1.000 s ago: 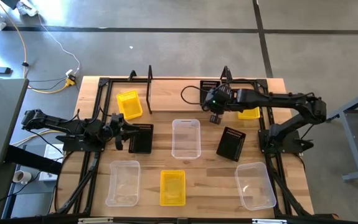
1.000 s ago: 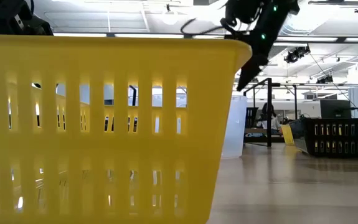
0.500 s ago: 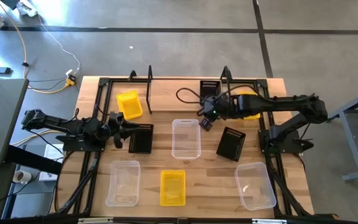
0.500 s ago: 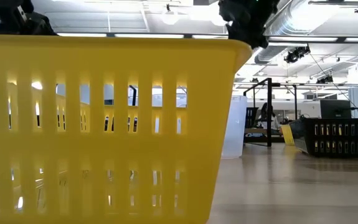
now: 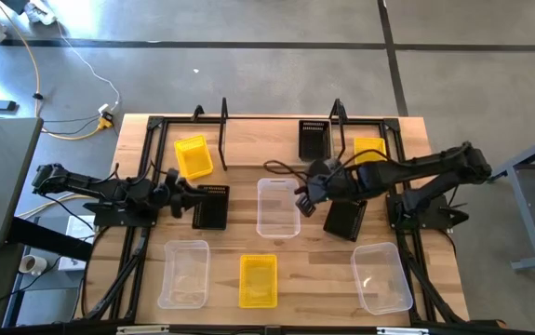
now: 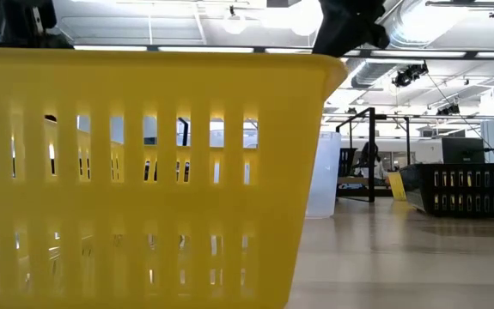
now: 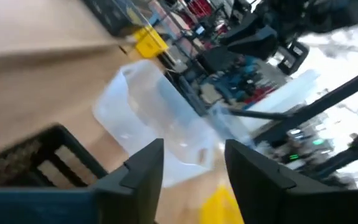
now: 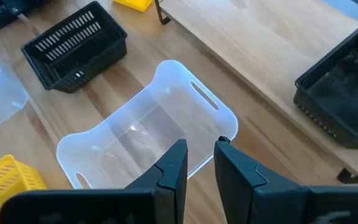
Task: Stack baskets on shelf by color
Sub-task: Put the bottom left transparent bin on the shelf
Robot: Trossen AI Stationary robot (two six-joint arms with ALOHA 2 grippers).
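Observation:
The shelf [image 5: 262, 140], a light plank between black rod frames, carries a black basket [image 5: 314, 140] at its right end. My right gripper [image 5: 301, 200] hovers above the right rim of a clear basket [image 8: 147, 134] at mid-table. Its fingers stand slightly apart [image 8: 197, 165] with nothing between them. My left gripper [image 5: 181, 194] hovers at the table's left, open [image 7: 191, 168], beside a black basket [image 5: 211, 207]. Yellow baskets stand at the far left [image 5: 193, 156], far right [image 5: 370, 149] and near centre [image 5: 258, 280].
Another black basket [image 5: 346, 219] lies under my right arm. Clear baskets stand near left [image 5: 184, 273] and near right [image 5: 381, 276]. In the low view the near yellow basket [image 6: 143, 172] fills most of the picture. Black frame rails run along both table sides.
My right gripper has left the shelf's right end and swung toward the table's near edge and a little left, rolling at the wrist, and now hangs over the middle clear basket. My left gripper has rolled in place. No basket has moved.

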